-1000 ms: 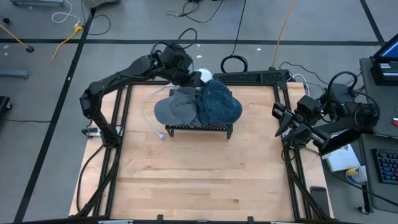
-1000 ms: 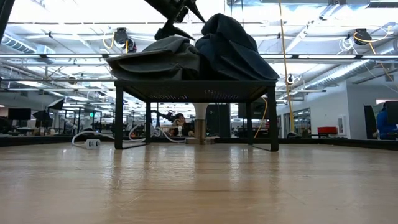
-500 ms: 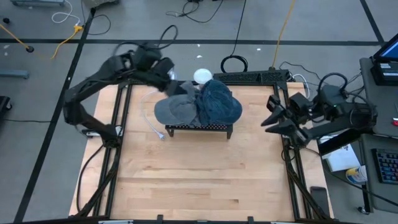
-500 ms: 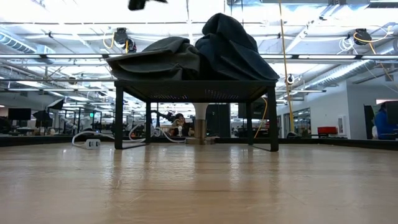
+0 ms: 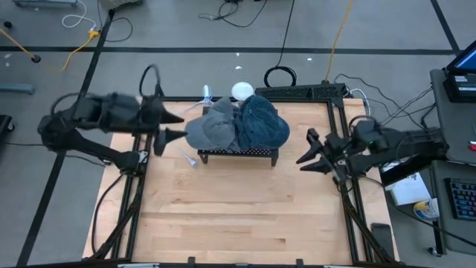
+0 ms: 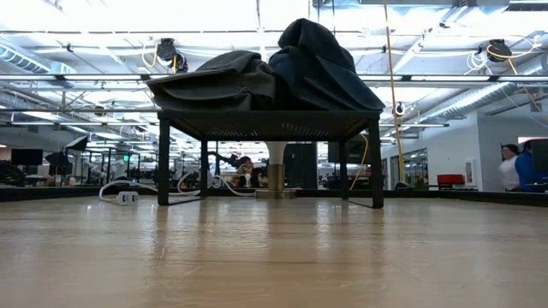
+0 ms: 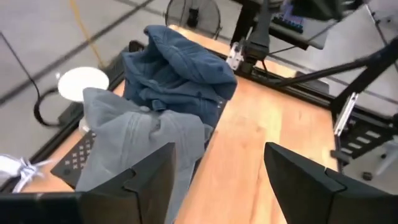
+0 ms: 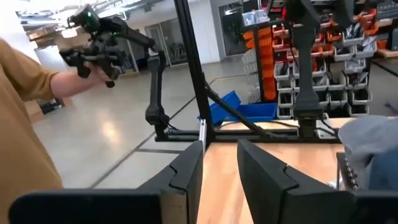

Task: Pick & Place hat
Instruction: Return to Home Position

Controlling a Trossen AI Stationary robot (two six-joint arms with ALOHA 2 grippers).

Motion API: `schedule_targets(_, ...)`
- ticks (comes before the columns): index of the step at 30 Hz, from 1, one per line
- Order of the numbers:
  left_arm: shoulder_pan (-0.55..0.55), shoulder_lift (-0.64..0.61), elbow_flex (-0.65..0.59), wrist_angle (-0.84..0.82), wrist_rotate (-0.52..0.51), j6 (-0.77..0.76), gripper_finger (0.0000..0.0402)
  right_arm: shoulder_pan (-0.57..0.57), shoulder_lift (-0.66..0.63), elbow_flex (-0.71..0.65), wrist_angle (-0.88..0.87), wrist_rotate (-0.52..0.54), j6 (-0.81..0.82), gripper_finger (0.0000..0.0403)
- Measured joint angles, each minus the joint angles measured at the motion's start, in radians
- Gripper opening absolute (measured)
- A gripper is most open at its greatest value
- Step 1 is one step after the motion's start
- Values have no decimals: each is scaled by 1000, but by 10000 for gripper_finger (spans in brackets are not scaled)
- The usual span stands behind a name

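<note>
The caps (image 5: 239, 125) lie heaped together on top of the small black shelf (image 5: 238, 154), which stands toward the far side of the worktop (image 5: 238, 216). A grey-blue one is on the left and a darker blue one is bunched higher on the right. No cap shows on the wood itself, so the placing looks finished, and what is left is for the arms to fold back to rest.

The left claw (image 5: 176, 126) hangs just left of the heap, clear of it, its fingers spread wide with nothing between them. The right claw (image 5: 306, 150) is right of the shelf, near the worktop's right edge, fingers parted and also empty.

Beyond the shelf's far side sits a white round thing (image 5: 242, 91), and a white cable (image 5: 186, 153) trails past the shelf's left leg. The black frame (image 5: 342, 201) borders the worktop. A person's tan sleeve (image 8: 25, 106) shows in the room behind. Nothing seems to block either arm's way out.
</note>
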Motion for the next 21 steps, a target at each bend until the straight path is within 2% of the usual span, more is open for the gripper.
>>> schedule_targets(3,-76,-100,-159,107,-60,28,255,0,-26,-129,120,1,-23,96)
schedule_targets(8,-150,-259,-440,342,-90,103,266,0,-55,-340,338,3,14,96)
schedule_targets(15,-168,-443,-813,645,-98,128,264,0,-89,-575,549,3,69,96)
schedule_targets(21,-168,-554,-1083,882,-147,115,252,0,-118,-781,819,30,89,96)
